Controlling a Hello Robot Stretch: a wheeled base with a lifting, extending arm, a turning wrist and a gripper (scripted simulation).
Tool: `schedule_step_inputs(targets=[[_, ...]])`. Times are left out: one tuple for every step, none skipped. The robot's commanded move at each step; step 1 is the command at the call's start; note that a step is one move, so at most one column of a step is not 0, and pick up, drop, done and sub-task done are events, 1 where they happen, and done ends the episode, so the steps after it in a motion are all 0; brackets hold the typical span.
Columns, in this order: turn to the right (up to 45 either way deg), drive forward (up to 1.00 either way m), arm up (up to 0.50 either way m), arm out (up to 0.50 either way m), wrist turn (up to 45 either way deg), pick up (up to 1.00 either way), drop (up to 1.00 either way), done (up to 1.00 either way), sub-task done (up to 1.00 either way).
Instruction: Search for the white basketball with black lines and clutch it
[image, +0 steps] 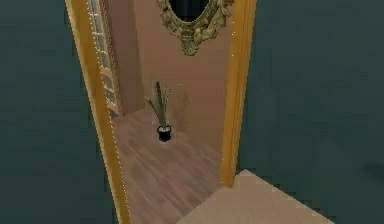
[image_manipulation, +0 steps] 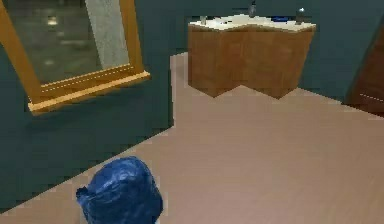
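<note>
Through the doorway ahead: plank floor, potted plant by the tan wall, ornate mirror above. Arm side: tan floor, corner cabinet, framed window, blue bag. Pincer state: cannot tell. Basketball location: cannot tell.

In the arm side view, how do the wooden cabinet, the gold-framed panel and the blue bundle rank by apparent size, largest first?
1. gold-framed panel, cut by the edge.
2. wooden cabinet.
3. blue bundle, smallest even though nearest the camera.
</note>
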Motion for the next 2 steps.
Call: schedule_step_inputs(targets=[[0.0,1.00,0.00,0.00,0.0,0.00,0.00,0.00,0.00],[15.0,0.00,0.00,0.00,0.0,0.00,0.00,0.00,0.00]])
